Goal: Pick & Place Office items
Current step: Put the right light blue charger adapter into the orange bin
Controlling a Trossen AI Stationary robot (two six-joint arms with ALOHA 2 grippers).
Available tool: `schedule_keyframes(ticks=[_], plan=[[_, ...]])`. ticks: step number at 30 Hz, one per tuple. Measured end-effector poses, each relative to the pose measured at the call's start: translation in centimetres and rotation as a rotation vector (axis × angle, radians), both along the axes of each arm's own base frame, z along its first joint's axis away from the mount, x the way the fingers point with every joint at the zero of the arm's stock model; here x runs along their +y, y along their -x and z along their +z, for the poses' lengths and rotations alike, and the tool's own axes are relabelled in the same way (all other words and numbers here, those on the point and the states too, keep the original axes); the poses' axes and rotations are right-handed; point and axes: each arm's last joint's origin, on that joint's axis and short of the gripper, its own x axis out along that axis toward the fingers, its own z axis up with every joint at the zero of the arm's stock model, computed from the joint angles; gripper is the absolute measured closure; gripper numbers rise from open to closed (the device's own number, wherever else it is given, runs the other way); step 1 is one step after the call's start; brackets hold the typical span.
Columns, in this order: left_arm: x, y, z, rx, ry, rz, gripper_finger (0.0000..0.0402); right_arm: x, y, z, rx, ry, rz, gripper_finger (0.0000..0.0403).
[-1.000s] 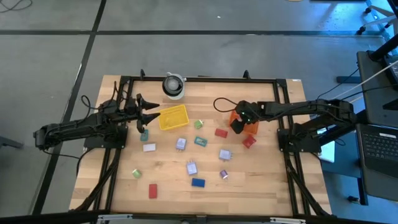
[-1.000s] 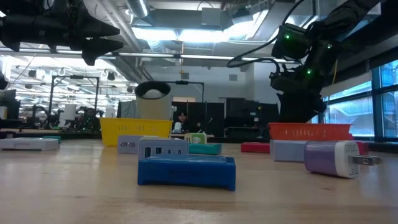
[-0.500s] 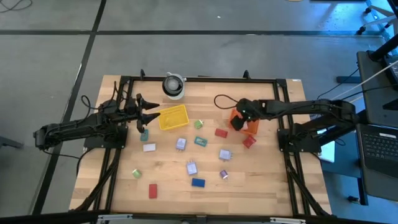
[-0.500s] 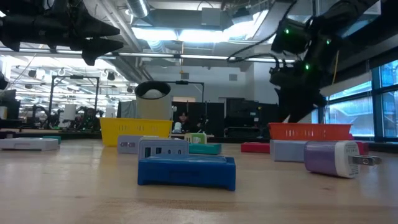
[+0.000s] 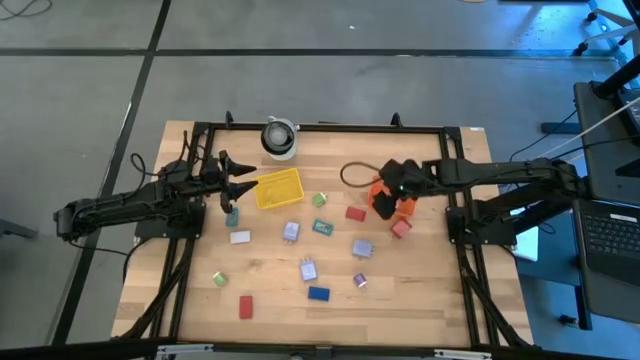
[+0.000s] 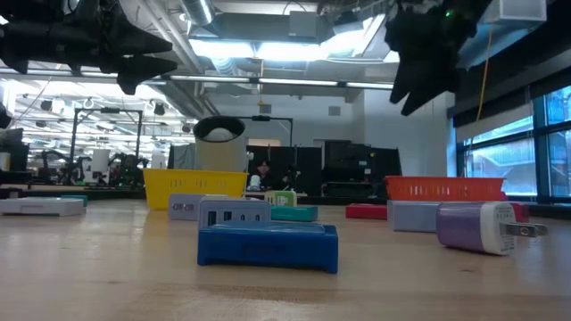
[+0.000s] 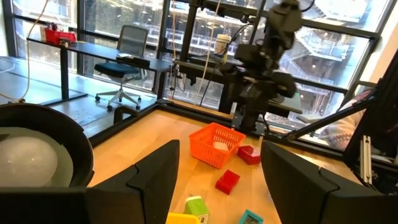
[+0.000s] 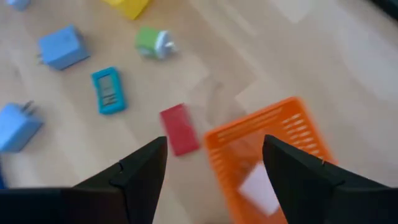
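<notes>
High view: the right gripper (image 5: pixel 383 200) hangs above the near left corner of the orange basket (image 5: pixel 403 206), at the right of the surface (image 5: pixel 270 290). The left gripper (image 5: pixel 232 182) waits at the far left beside the yellow basket (image 5: pixel 278 188).
High view, items: the office items lie loose between the baskets and the near edge: a red block (image 5: pixel 355 212) just left of the orange basket, a teal one (image 5: pixel 322 227), a blue one (image 5: pixel 318 293), a red one (image 5: pixel 246 306) near left.
Low view: the right arm hangs high above the orange basket's rim (image 6: pixel 443 188); a blue block (image 6: pixel 268 245) and a lavender plug (image 6: pixel 477 226) sit nearest.
Left wrist view: the left jaws stand moderately apart with nothing between them; the orange basket (image 7: pixel 216 143) with a white piece inside shows far off.
Right wrist view: the right jaws are apart and empty, framing the red block (image 8: pixel 180 128) and the basket's corner (image 8: pixel 261 155); a white item (image 8: pixel 259 189) already lies inside.
Step in hand, my judgement: likely rising clear of the orange basket.
Doing it well: clear the basket rim, so the mesh is not nudged.
</notes>
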Motion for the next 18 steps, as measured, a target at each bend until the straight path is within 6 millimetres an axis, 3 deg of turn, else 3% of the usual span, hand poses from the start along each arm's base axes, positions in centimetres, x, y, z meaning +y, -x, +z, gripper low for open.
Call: schedule_keyframes(ticks=[11, 18], plan=[[0.0, 0.0, -0.1, -0.001, 0.057, -0.010, 0.0180, 5.9, -0.1, -0.6, -0.014, -0.049, 0.082, 0.0140], [0.0, -0.1, -0.3, 0.005, 0.091, -0.013, 0.0179, 8.9, -1.9, -3.1, 0.029, -0.033, 0.188, 0.0139]])
